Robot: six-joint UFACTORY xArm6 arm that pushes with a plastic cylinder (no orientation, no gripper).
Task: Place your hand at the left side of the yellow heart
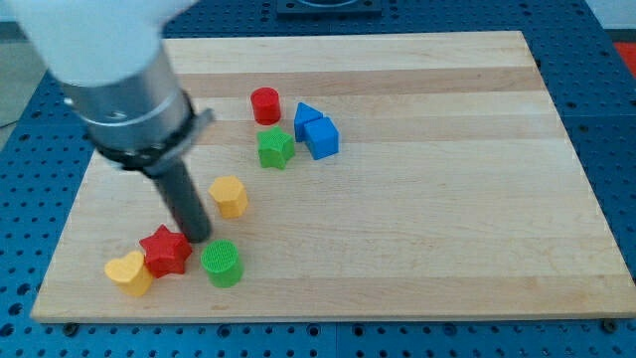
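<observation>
Nearest the view's bottom, toward the left corner of the wooden tabletop (447,229), lies the yellow heart (128,272), touching the red star (165,251) just to its right. Beside the star, further right, sits the green cylinder (222,263). The arm has no end effector that opens or shuts, only a straight dark rod, and its tip (199,239) meets the tabletop just above the gap between the red star and the green cylinder, on the heart's right rather than its left. A little further up and to the right of the tip lies the yellow hexagon (229,196), apart from it. Further toward the view's top is a cluster: the green star (275,148), then the blue cube (322,137) touching a blue triangular block (305,116), and the red cylinder (265,104) nearby at their left.
</observation>
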